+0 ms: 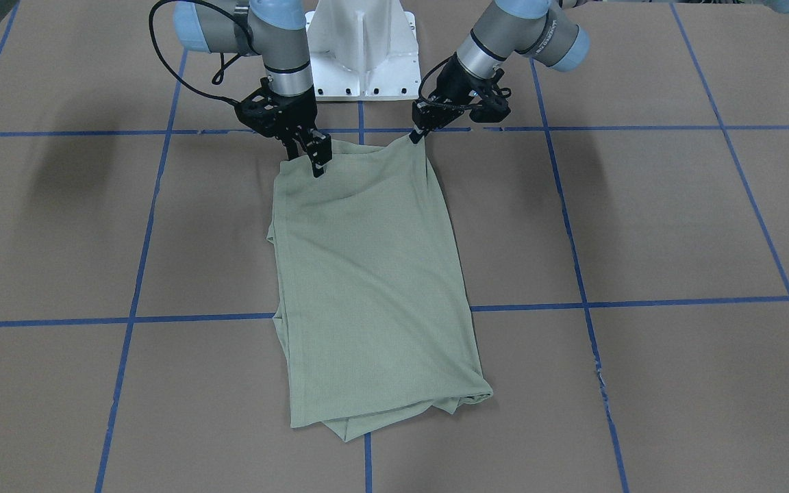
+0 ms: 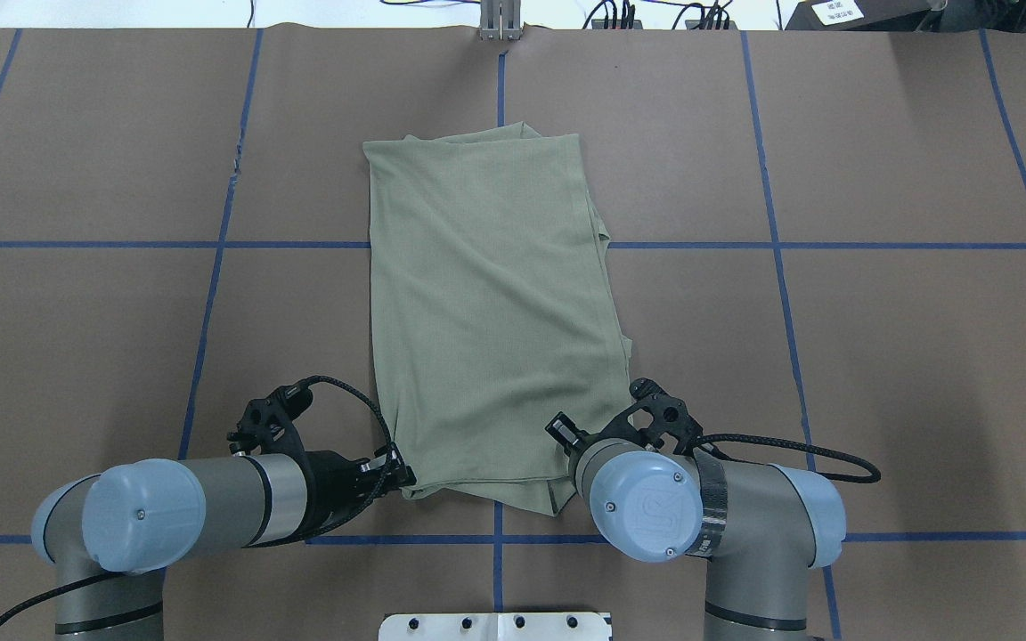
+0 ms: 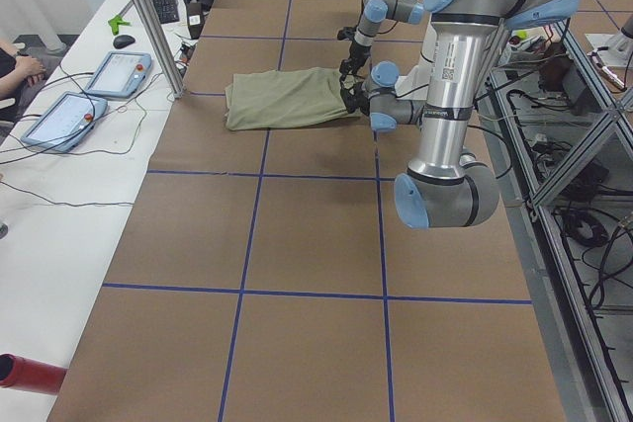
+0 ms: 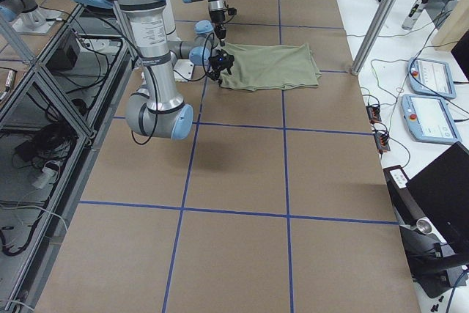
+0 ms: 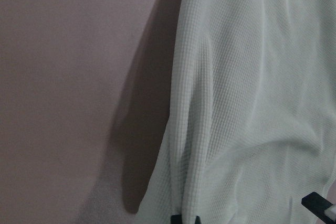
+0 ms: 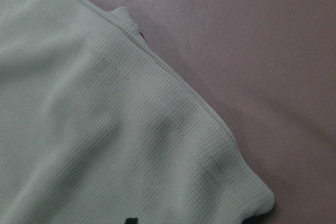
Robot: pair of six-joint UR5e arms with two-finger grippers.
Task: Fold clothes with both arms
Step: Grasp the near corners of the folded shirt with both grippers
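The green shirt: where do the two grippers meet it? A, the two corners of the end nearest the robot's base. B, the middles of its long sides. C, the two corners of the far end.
A: the left gripper and right gripper each sit at a corner of the shirt end by the white base.

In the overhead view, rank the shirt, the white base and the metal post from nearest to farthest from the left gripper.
1. Shirt: its near-left corner is held in the left gripper.
2. White base: near edge of the table, centre.
3. Metal post: far edge of the table, centre.
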